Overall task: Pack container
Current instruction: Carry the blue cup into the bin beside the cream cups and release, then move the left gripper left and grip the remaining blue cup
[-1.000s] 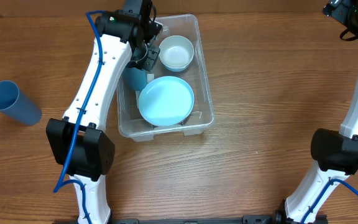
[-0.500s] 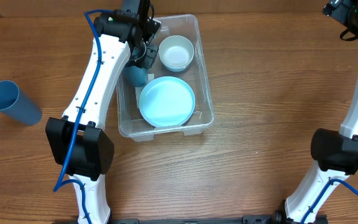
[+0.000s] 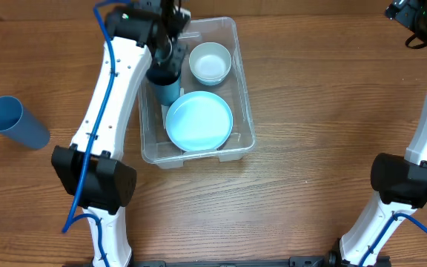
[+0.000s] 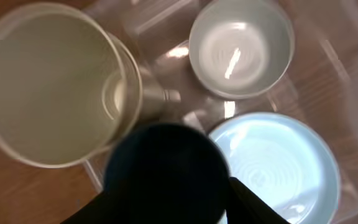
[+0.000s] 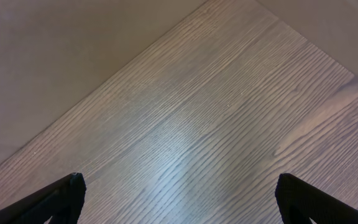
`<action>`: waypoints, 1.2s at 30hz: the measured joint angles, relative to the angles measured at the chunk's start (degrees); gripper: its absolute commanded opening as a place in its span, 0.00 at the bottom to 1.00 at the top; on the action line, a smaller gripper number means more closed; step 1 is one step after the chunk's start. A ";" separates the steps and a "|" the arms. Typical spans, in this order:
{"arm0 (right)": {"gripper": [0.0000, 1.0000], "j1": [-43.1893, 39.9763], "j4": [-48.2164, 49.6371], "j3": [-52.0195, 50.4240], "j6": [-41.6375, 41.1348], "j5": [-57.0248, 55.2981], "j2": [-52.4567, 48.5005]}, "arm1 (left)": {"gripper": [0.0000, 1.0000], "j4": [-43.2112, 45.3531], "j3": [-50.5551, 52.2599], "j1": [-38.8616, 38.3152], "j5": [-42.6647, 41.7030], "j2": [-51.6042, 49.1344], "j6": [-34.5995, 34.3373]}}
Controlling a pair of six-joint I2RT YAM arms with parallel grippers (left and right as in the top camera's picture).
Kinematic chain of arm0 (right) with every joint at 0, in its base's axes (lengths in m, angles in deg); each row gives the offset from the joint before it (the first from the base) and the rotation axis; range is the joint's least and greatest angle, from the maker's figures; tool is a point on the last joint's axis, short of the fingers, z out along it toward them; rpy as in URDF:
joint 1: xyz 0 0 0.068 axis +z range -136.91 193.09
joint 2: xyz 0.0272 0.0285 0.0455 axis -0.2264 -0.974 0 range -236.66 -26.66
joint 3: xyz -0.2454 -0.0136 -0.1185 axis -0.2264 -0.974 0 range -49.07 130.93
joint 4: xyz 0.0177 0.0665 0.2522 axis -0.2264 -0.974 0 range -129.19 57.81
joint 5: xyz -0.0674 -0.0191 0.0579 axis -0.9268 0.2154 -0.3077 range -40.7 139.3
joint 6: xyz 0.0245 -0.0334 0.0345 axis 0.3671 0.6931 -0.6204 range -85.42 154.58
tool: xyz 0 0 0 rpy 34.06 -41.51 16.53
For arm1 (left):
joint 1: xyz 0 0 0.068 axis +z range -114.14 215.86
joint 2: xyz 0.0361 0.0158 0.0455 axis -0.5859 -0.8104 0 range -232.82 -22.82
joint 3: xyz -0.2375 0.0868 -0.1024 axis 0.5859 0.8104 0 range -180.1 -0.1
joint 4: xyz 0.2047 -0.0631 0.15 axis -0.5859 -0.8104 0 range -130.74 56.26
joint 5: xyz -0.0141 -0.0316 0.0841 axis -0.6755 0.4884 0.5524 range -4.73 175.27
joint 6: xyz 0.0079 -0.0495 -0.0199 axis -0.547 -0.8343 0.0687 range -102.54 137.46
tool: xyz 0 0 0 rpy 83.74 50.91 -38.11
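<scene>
The clear plastic container (image 3: pixel 245 89) stands at the table's back centre and also shows in the left wrist view (image 4: pixel 334 59). Inside it are a white bowl (image 3: pixel 210 62) at the far end and a light blue plate (image 3: pixel 199 120) at the near end. My left gripper (image 3: pixel 169 63) is inside the container's left side, part open over a dark blue cup (image 3: pixel 166 89). In the left wrist view the cup (image 4: pixel 166 171) sits between my fingers (image 4: pixel 166 214), beside the bowl (image 4: pixel 241 46) and plate (image 4: pixel 284 165). My right gripper (image 5: pixel 179 199) is open and empty over bare wood.
A second blue cup (image 3: pixel 13 122) lies on its side at the table's left edge. A cream cup (image 4: pixel 48 84) shows close to the left wrist camera, left of the bowl. The right arm (image 3: pixel 410 15) is at the far right corner.
The dark blue cup under my left gripper has turned from tilted to more upright inside the container. The left arm moved up and slightly forward. The right arm has not moved.
</scene>
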 measured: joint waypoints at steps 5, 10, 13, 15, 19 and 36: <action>1.00 0.00 0.02 0.00 0.00 0.00 0.00 | 0.48 -4.68 -13.22 0.00 -3.04 0.00 -0.04; 1.00 0.00 -0.02 0.00 0.02 0.00 0.00 | 0.49 -12.92 -20.68 0.83 -3.10 0.35 -0.92; 1.00 0.00 0.07 0.00 0.02 -0.02 -0.02 | 0.49 -18.16 -21.59 3.54 -1.40 1.18 -1.92; 1.00 0.00 0.02 0.00 0.02 0.00 0.00 | 0.50 -21.33 -21.66 7.69 0.66 2.14 -3.10; 1.00 0.00 0.02 0.00 0.04 -0.02 0.00 | 0.54 -22.67 -21.68 17.66 2.32 3.72 -5.70; 1.00 0.00 0.00 0.00 0.02 -0.02 0.00 | 0.49 -17.33 -12.04 43.08 3.45 -2.19 -9.33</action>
